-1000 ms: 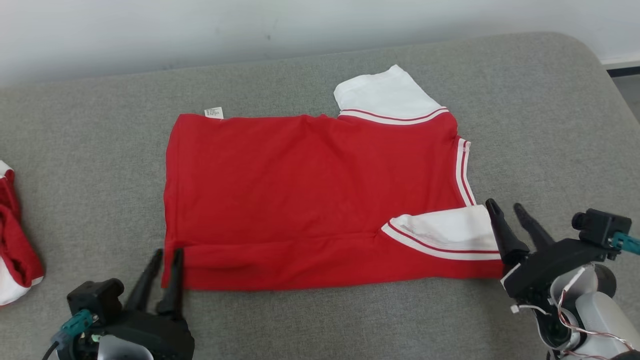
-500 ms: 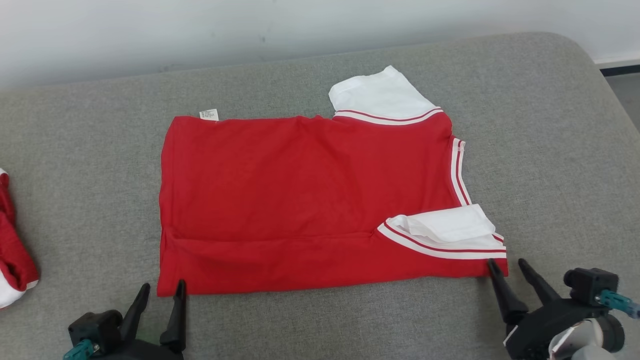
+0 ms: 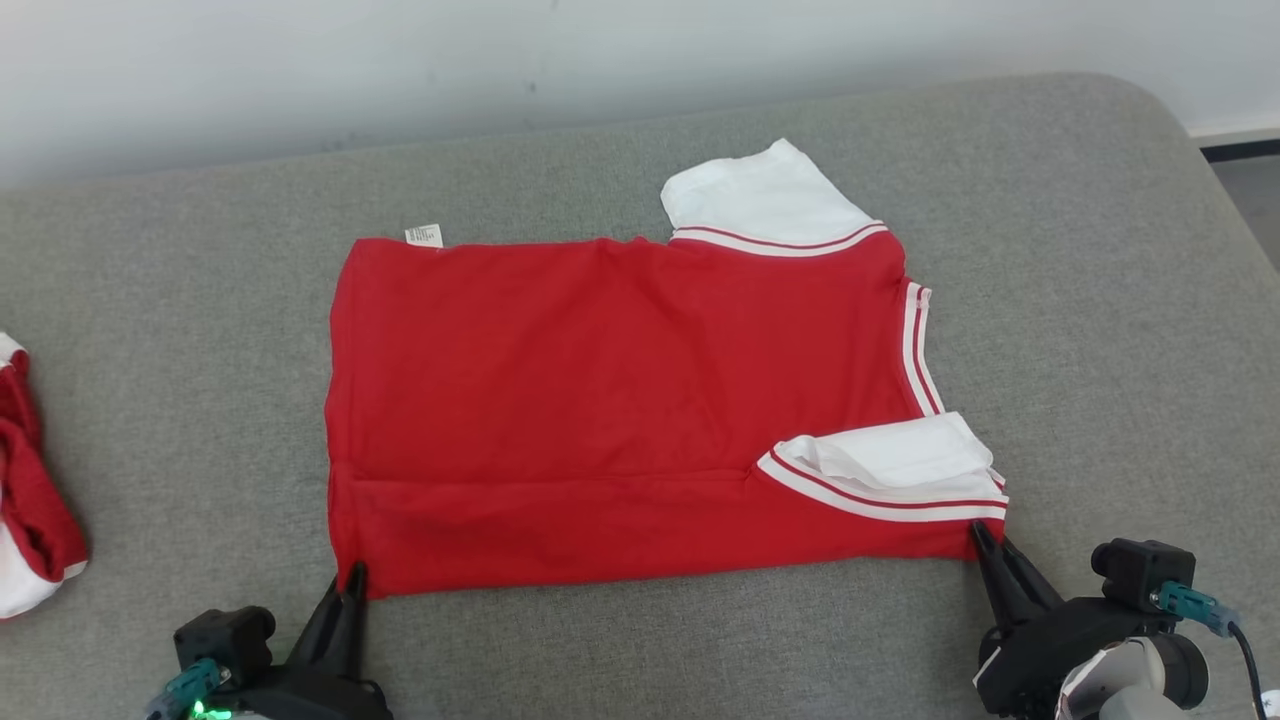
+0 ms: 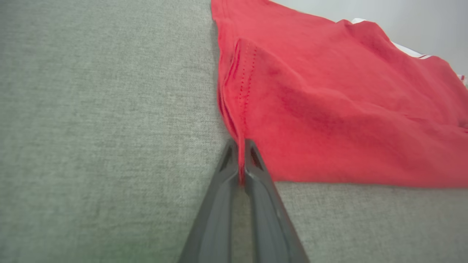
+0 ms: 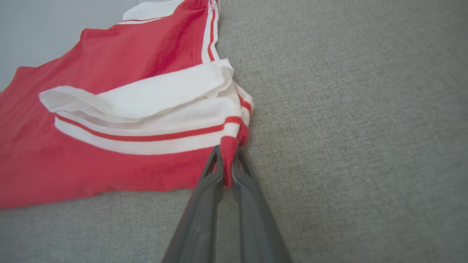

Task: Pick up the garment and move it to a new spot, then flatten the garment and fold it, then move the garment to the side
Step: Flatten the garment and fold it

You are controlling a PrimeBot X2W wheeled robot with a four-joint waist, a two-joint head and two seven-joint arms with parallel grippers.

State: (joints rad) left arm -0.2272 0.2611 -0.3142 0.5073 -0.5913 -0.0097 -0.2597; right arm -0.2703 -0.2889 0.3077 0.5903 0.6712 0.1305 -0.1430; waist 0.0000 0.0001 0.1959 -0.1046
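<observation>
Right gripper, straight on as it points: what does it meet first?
The right gripper is shut on a corner of the shirt; straight on, it would probably bunch that into the white sleeve.

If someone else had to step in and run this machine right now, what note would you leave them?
Left tool: shut on the near left corner of the red shirt with white striped sleeves.
Right tool: shut on its near right corner, below the tucked-in white sleeve.
Shirt lies partly folded on the grey fabric-covered table; a bundled red and white cloth sits at the far left.
Done: moved and flattened, it seems. Left: finish folding it, then move it aside.
</observation>
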